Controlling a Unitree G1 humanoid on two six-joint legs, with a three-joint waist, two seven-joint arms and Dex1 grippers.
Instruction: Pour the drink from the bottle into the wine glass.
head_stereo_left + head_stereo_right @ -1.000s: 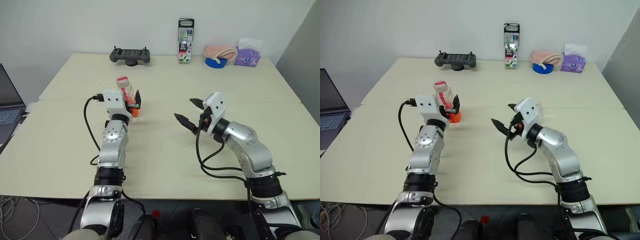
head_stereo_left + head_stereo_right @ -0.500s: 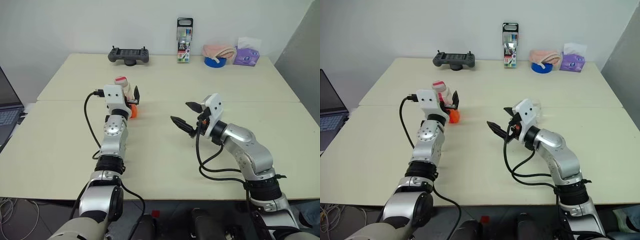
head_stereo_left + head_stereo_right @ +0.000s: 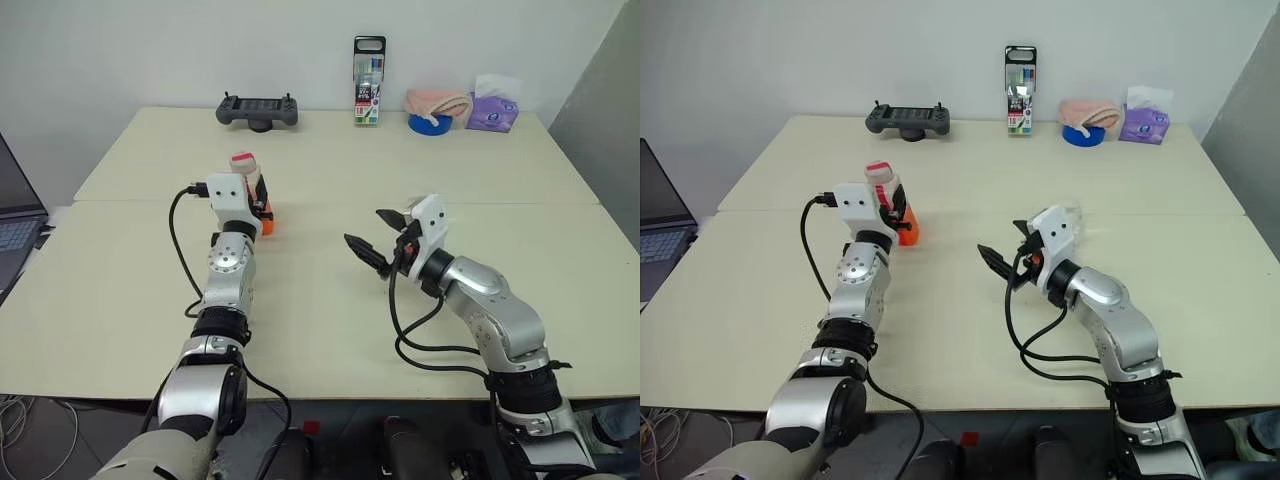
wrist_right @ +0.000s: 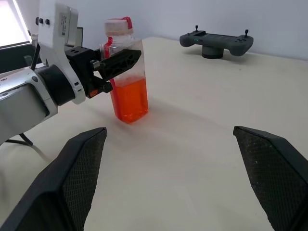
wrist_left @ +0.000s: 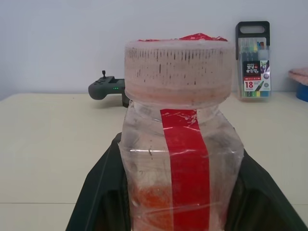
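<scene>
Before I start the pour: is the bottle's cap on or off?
On. The red-and-white cap sits on the bottle, with red tape running down from it over the neck. The bottle stands upright on the table, gripped by the left gripper.

The bottle [image 3: 251, 190] is stood upright on the worktop [image 3: 330, 330], left of centre, and is enclosed on both sides by the left pincer [image 3: 259, 197], which is reached in from the near side. The right pincer [image 3: 378, 236] is held above the worktop to the right of the bottle, well apart from it, and is pointed toward the left. Along the far edge, a handheld controller [image 3: 258, 109] is placed at the left, a marker box [image 3: 369, 81] is stood near the middle, and a roll of tape [image 3: 431, 124], a folded cloth [image 3: 440, 102] and a tissue pack [image 3: 495, 113] are grouped at the right. A laptop [image 3: 12, 215] is set beyond the worktop's left edge.
</scene>
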